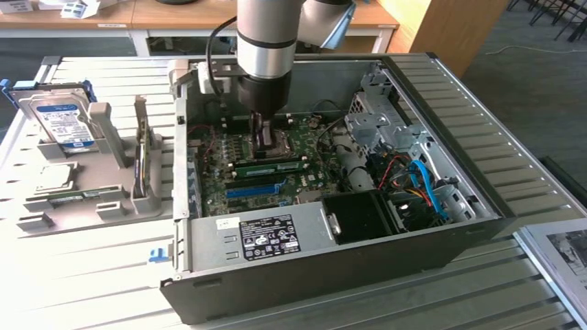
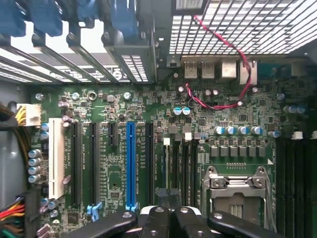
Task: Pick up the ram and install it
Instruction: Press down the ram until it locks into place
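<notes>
The end effector hangs inside the open computer case, fully closed with its jaws pinched together and nothing visibly clamped between them; in the wrist view its dark fingertips meet just beside the CPU socket, over the narrow black memory slots that run alongside that socket. The ram stands on edge in one of those slots, on the side of the CPU socket towards the blue expansion slot, its green board and pale label facing the exterior camera. Whether the tips touch its upper edge cannot be told. Judged from this, the pick-up and carry are done and the work is at the seating stage, the stick in its slot and the closed tips placed to bear on it. Finishing that would call for a straight, even push along the stick's top edge, square to the slot, without straying onto the CPU socket. Well away from the CPU socket, outside the case, a hard drive sits in a grey holder on the counter
</notes>
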